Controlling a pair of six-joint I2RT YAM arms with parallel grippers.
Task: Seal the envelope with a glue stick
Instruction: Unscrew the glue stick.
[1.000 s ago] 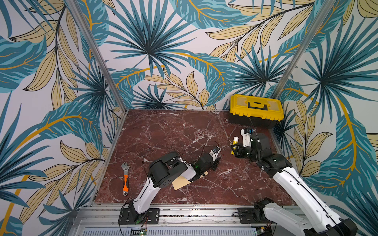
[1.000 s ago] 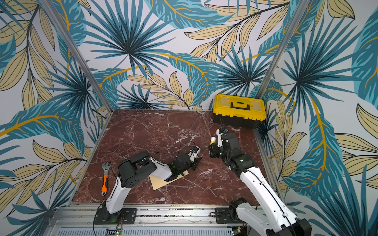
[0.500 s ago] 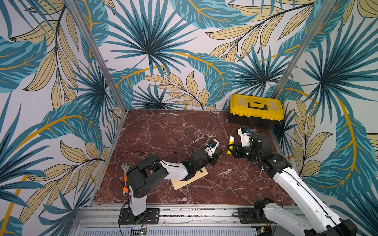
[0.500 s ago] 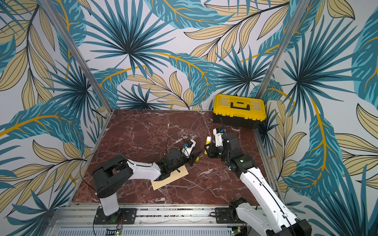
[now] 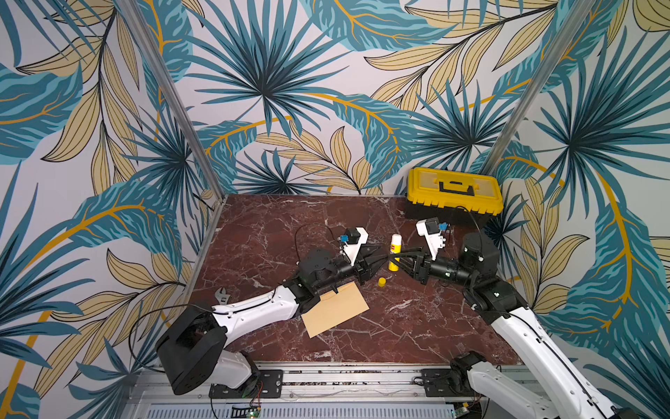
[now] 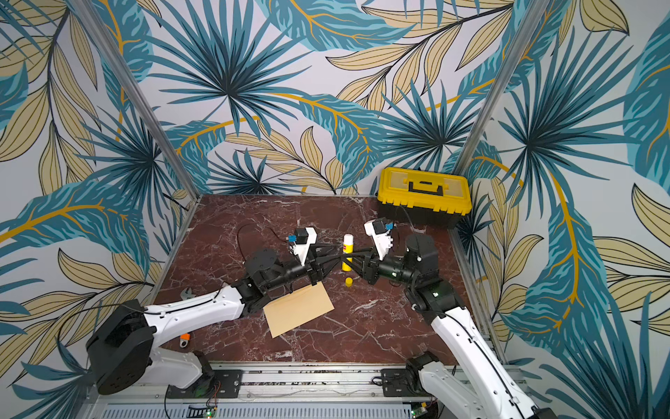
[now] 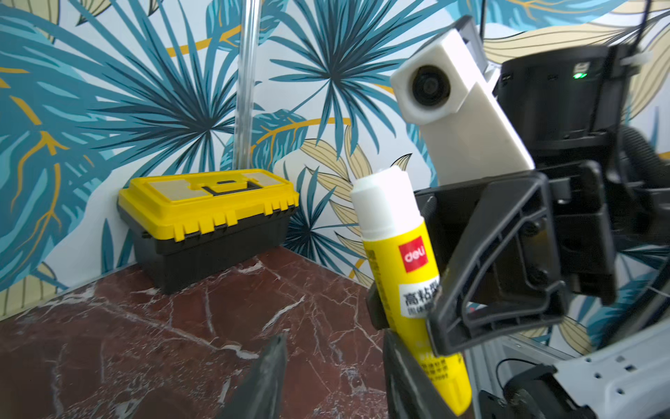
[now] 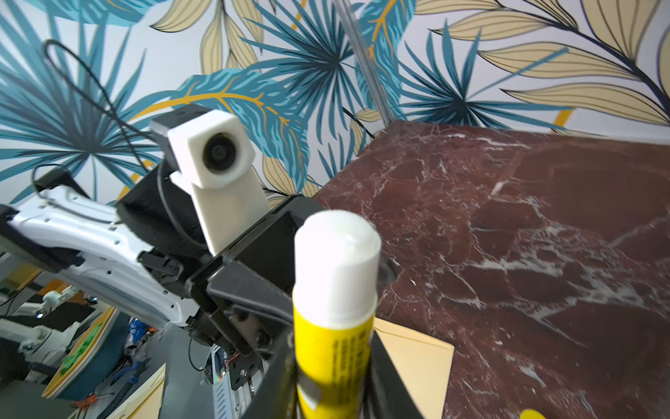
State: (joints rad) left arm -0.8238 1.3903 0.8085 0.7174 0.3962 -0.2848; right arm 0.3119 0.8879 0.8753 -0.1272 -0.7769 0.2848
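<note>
Jaws on the right gripper (image 5: 396, 257) are clamped round the middle of the glue stick (image 5: 396, 241). They hold it upright above the table (image 5: 275, 235), white glue end up and bare. Left gripper (image 5: 377, 254): jaws partly apart, nothing between them. The left wrist view shows the stick outside its finger (image 7: 406, 384), just beside it, possibly touching. Yellow cap (image 5: 381, 281) sits on the table below the stick, near a corner of the envelope (image 5: 335, 308). Envelope lies flat, flap side up, one end under the left forearm. Open flap showing along the far long edge in both top views.

Risks, as judged from here:
- Left finger is very close to the stick. A sideways move while backing out could knock it askew in the right grip.
- Glue end points up, so the wrist needs a big turn to reach paper. With a mid-body pinch on round plastic, pressing down may make it pivot or slip.
- Flap side looks to be up. Glue on the plain face seals nothing, so it needs to go on the flap.
- Nothing pins the envelope, so a glue stroke may drag it across the smooth table.
- Cap is loose nearby, and an arm sweep could send it rolling.
</note>
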